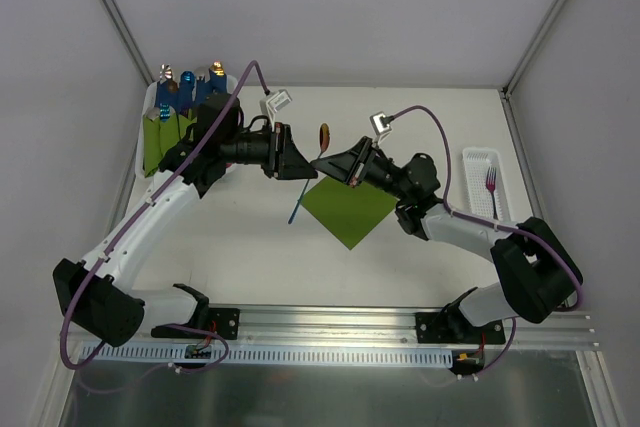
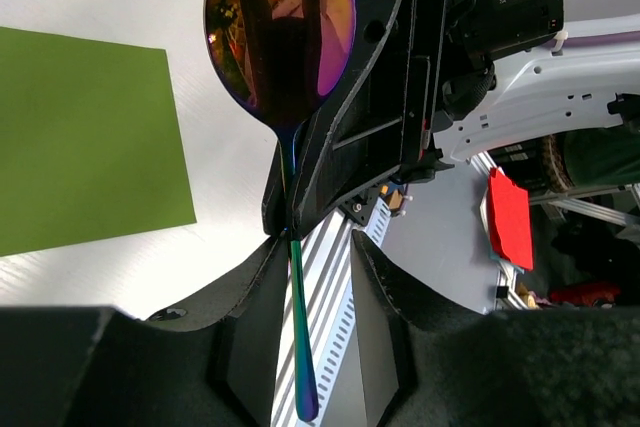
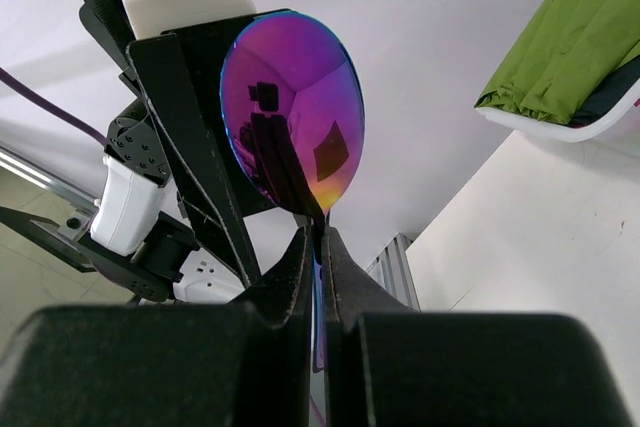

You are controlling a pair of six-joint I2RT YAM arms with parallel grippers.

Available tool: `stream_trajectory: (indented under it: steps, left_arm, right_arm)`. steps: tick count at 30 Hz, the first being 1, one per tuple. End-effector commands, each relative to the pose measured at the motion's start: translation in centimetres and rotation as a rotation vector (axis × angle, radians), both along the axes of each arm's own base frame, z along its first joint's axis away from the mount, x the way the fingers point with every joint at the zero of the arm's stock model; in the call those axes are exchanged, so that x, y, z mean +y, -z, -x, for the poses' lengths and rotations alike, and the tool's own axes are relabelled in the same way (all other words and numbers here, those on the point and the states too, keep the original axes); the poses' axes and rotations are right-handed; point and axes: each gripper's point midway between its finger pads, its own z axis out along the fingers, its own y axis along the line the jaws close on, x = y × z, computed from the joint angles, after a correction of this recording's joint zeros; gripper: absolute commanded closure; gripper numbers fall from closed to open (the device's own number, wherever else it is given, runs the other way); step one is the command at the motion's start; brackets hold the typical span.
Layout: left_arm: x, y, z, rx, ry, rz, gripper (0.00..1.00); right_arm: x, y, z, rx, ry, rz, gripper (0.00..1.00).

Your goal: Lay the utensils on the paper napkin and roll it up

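A spoon (image 1: 324, 135) with an iridescent reddish bowl (image 2: 280, 37) hangs tilted in the air above the table, between my two grippers. My right gripper (image 3: 315, 237) is shut on its neck just below the bowl (image 3: 292, 112). My left gripper (image 2: 318, 247) is open around the slim blue-green handle (image 2: 298, 327), which lies against one finger with a gap to the other. The olive-green paper napkin (image 1: 350, 207) lies flat on the table below and to the right of the spoon, with nothing on it. A second utensil, a fork (image 1: 491, 183), lies in a tray at the right.
The fork's narrow white tray (image 1: 468, 187) stands at the right. A white bin (image 1: 147, 122) at the back left holds green rolled bundles (image 1: 165, 137) with blue handles. Both arms meet over the table's middle, and their purple cables arch above them.
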Motion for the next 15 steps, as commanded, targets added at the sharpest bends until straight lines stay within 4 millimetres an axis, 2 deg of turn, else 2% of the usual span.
stream_trajectory:
  steps: [1, 5, 12, 15]
  left_arm:
    - [-0.45, -2.34, -0.48, -0.094, 0.013, 0.033, 0.69]
    - [-0.45, -2.19, -0.78, -0.099, 0.005, 0.027, 0.77]
    - [-0.4, -2.16, -0.53, -0.102, 0.014, 0.027, 0.84]
    - [-0.41, -1.82, -0.49, -0.095, 0.017, 0.024, 0.91]
  right_arm:
    - [-0.61, -2.59, 1.39, -0.093, -0.014, -0.058, 1.0]
    - [-0.58, -2.88, 1.45, -0.099, -0.019, -0.062, 1.0]
    - [-0.39, -3.05, 1.32, -0.097, -0.025, -0.064, 1.0]
    - [-0.32, -2.97, 1.23, -0.093, -0.025, -0.062, 1.0]
